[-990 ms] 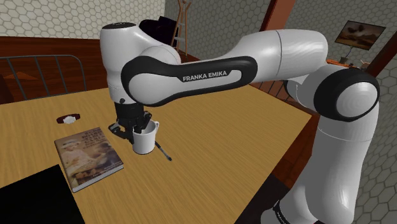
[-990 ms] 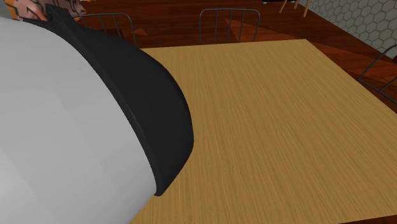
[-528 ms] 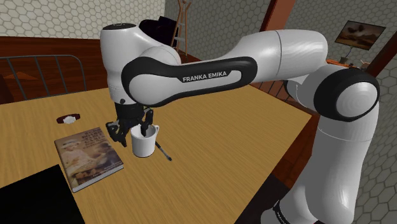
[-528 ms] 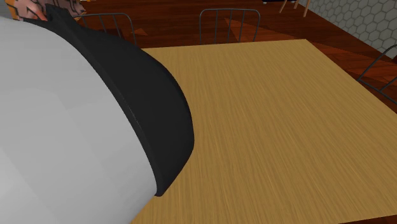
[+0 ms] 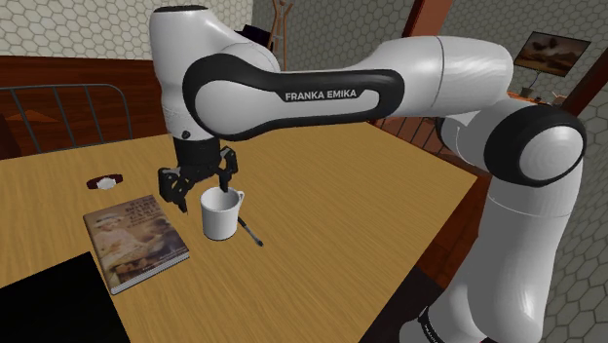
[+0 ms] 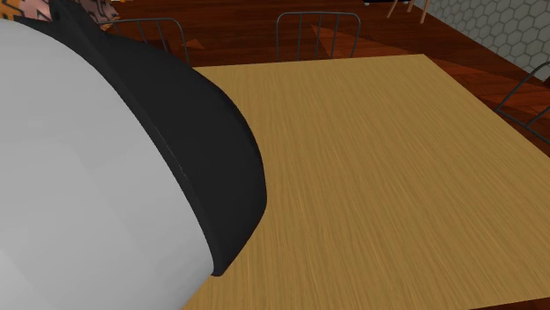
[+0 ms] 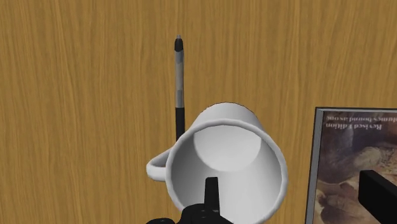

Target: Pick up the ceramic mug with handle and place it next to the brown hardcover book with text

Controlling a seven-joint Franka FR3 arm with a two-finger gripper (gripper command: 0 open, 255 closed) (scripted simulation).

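Currently black fingers [image 7: 212, 197] spread over white handled mug [image 5: 220, 214] — a sideways move could clip the rim, tipping it.

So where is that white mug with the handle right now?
In the shoulder view, the white mug stands upright on the wooden table, just right of the brown hardcover book, a thin pen at its other side.

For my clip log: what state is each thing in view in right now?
gripper: open, above the mug, holding nothing.
mug: upright on the table, beside the book, not held.
book: closed, lying flat.
pen: lying flat beside the mug.
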